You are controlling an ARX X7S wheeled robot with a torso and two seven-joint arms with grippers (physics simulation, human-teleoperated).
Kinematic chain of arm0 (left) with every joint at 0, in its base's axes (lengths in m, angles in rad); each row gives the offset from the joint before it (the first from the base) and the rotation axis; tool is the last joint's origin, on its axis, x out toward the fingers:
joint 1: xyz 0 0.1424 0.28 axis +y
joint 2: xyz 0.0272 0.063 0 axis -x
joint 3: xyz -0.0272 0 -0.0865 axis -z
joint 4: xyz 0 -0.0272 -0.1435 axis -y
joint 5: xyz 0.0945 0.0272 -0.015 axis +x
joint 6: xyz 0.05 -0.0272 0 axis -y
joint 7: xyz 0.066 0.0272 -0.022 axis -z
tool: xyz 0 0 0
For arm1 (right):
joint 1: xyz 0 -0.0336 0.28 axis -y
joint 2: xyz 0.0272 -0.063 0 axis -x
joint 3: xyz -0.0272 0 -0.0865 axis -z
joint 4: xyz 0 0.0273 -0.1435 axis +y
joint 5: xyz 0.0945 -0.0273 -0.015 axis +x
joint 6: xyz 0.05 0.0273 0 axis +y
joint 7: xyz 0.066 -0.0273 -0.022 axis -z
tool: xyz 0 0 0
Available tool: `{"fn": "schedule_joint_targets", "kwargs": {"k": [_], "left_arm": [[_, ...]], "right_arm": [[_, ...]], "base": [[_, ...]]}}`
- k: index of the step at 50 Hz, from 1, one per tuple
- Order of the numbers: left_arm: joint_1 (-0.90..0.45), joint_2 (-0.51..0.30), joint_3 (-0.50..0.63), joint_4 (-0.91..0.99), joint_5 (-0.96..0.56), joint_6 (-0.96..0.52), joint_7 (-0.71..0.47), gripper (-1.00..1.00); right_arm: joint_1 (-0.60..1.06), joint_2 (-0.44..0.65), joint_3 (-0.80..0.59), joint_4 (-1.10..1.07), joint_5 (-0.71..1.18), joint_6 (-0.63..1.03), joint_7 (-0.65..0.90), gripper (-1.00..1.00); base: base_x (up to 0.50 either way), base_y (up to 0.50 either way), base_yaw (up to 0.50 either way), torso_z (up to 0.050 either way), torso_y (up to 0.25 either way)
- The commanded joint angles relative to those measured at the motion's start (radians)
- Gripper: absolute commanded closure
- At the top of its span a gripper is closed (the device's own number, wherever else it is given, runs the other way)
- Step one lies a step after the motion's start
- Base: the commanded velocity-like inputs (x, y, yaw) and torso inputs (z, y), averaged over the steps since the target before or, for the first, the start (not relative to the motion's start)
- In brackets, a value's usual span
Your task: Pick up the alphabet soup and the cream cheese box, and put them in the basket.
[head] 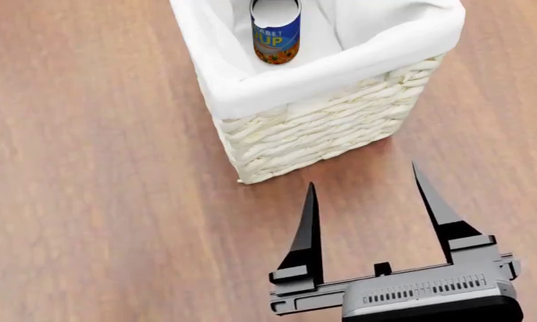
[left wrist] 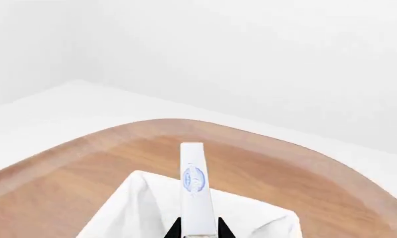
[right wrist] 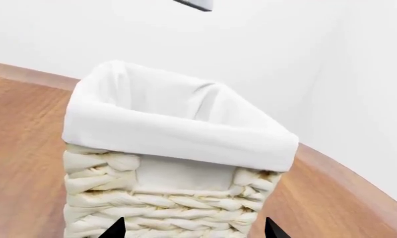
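The basket (head: 322, 127) stands at the top of the head view, cream wicker with a white liner over its rim. The alphabet soup (head: 276, 33) stands upright inside it, blue label showing. In the left wrist view the cream cheese box (left wrist: 193, 188) is seen edge-on, a thin white box with a blue oval logo. My left gripper (left wrist: 198, 230) is shut on it, above the white liner of the basket (left wrist: 139, 208). My right gripper (head: 362, 174) is open just in front of the basket with nothing between its fingers. The right gripper (right wrist: 193, 229) faces the basket's (right wrist: 178, 134) wicker wall.
Everything rests on a wooden tabletop (head: 89, 168) whose curved edge (left wrist: 265, 136) shows beyond the basket, with white walls behind. A small grey part (right wrist: 195, 4) hangs at the upper edge of the right wrist view, above the basket.
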Motion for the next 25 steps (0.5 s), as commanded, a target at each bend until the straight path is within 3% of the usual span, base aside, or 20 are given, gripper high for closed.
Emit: {"fn": "schedule_joint_targets", "kwargs": {"k": [1, 25], "left_arm": [[-0.005, -0.003, 0.046, 0.031, -0.045, -0.073, 0.092, 1.00], [0.020, -0.015, 0.069, 0.064, -0.065, -0.092, 0.118, 1.00]], "right_arm": [[-0.004, -0.004, 0.001, 0.011, 0.001, -0.007, -0.003, -1.00], [-0.010, -0.004, 0.004, 0.009, -0.001, -0.009, -0.005, -1.00]], "base": [[0.00, 0.00, 0.00, 0.000, 0.000], [0.00, 0.00, 0.00, 0.000, 0.001]]}}
